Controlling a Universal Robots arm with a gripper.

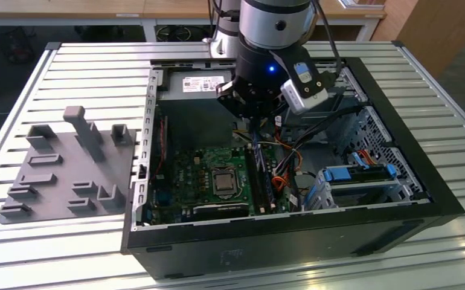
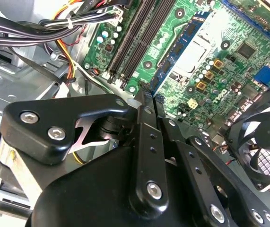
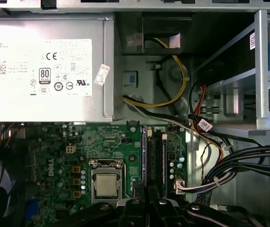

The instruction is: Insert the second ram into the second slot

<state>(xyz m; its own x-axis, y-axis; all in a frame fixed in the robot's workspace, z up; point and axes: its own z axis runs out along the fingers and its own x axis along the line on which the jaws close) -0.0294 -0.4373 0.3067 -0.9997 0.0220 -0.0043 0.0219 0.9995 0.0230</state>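
Note:
The second ram, a thin blue strip with dark chips, sticks out from between my fingertips and hangs over the green motherboard. It lies roughly parallel to the black memory slots, just beside them towards the processor socket. My gripper is shut on its near end. In the exterior view the gripper reaches down inside the open computer case, above the slots. In the first wrist view the gripper sits at the end of the slots. I cannot tell which one is the second slot.
Beside the slots are the processor socket and bundled cables. The power supply fills the case's far left corner. A cooling fan is across the motherboard from the fingers. A blue drive cage stands inside the case; a grey holder tray lies outside.

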